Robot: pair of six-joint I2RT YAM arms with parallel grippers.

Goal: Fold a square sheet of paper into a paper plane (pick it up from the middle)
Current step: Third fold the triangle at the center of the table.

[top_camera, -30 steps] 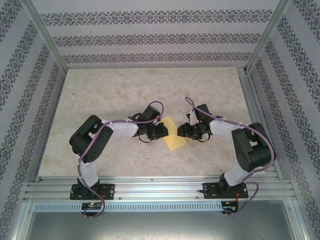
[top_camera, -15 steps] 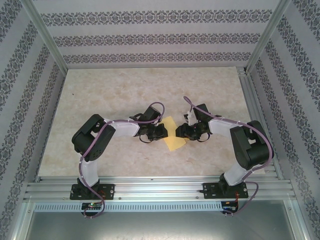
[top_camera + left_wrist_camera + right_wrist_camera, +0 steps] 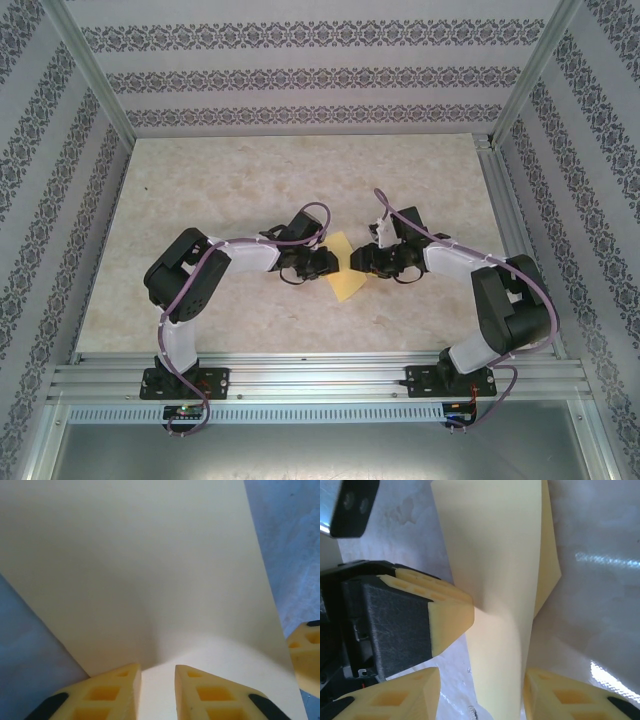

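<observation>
Fingertips of the left gripper [image 3: 157, 674], two wedge-shaped yellow plastic blocks with moulded pockets and black pads, low in the left wrist frame. Parted by a narrow slit, clamping nothing. Behind them and through the slit, the pale-yellow sheet of thin matte paper [image 3: 150, 565], unprinted, bowed in a soft bend rather than a sharp crease.

Opposite, the right gripper [image 3: 482, 676], same yellow wedges at the lower corners of the right wrist frame. Spread wide, straddling a tapering strip of the sheet without pinching it. At mid-left of that frame, one left finger [image 3: 451, 614], tip apparently resting against the strip.

From above, both at the centre of the frame, the sheet lying between them on the glossy marbled beige tabletop [image 3: 250, 190], partly hidden under the fingers.

Judged no more than part-way:
- Done: no longer a plain square, with one layer doubled over and a lower layer peeking out at the upper right of the right wrist frame.
- Left: no pointed nose, firm centre crease or wings to be made out, so probably most folds and the pressing of creases.

Likely limp and slippery to handle, and easily dragged across that smooth top.
</observation>
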